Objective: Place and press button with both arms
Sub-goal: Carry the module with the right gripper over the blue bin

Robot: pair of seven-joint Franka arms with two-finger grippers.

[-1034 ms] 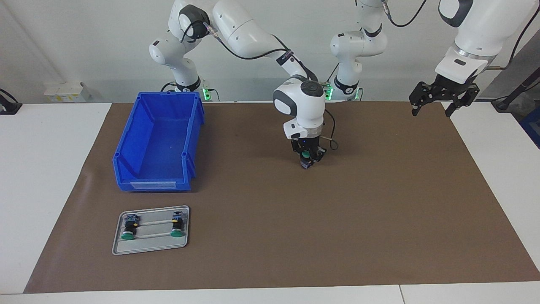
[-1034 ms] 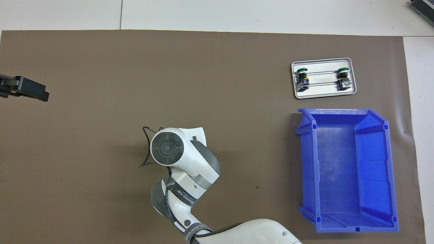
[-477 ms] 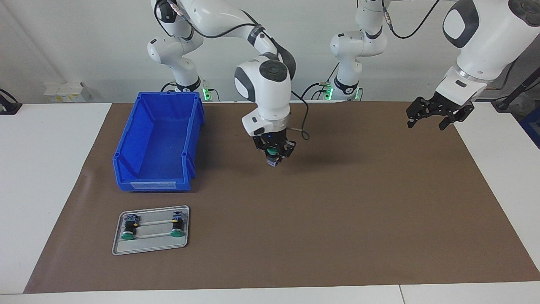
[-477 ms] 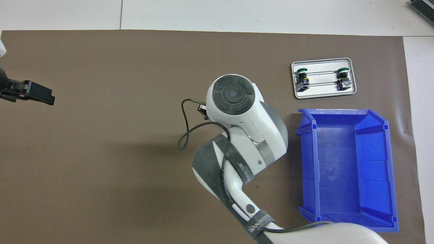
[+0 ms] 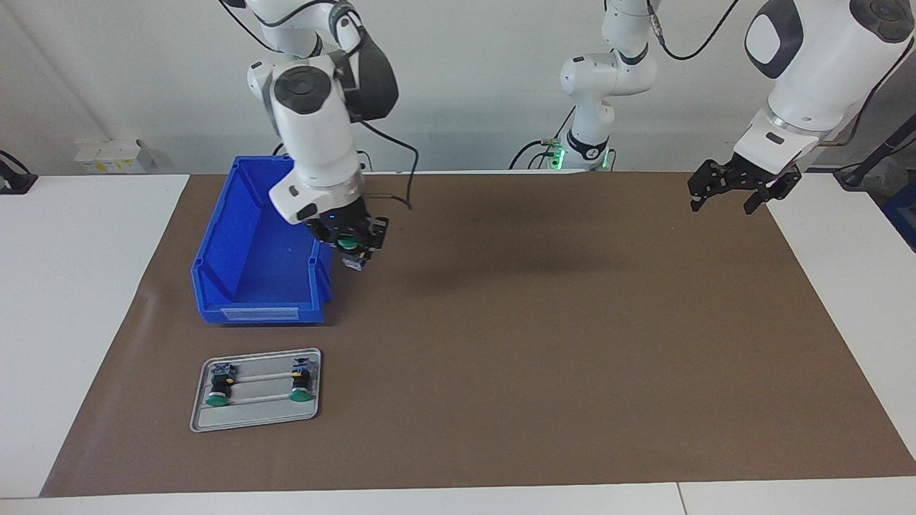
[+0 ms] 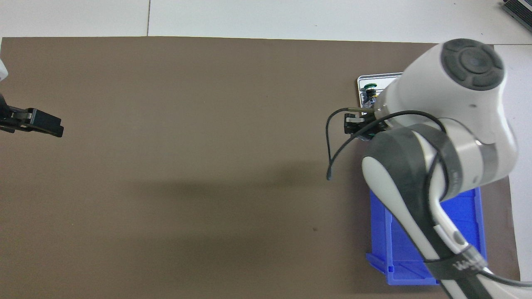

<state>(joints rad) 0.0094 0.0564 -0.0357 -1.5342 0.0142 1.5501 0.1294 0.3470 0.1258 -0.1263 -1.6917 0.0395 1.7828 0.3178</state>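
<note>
My right gripper (image 5: pixel 353 252) is shut on a green-capped button (image 5: pixel 348 244) and holds it in the air over the mat, beside the blue bin (image 5: pixel 215 236), on the side toward the left arm. In the overhead view the right arm hides most of that gripper (image 6: pixel 358 128) and the button. Two more buttons (image 5: pixel 217 399) (image 5: pixel 301 391) lie in a grey tray (image 5: pixel 250 418). My left gripper (image 5: pixel 736 194) is open and empty, raised over the mat's edge at the left arm's end; it also shows in the overhead view (image 6: pixel 43 123).
The blue bin is empty and open-topped, nearer to the robots than the tray. In the overhead view the right arm covers most of the bin (image 6: pixel 390 249) and the tray (image 6: pixel 360 81). A brown mat (image 5: pixel 572 357) covers the table.
My right arm has swung from the mat's middle toward the blue bin, carrying the button. My left gripper has shifted only slightly.
</note>
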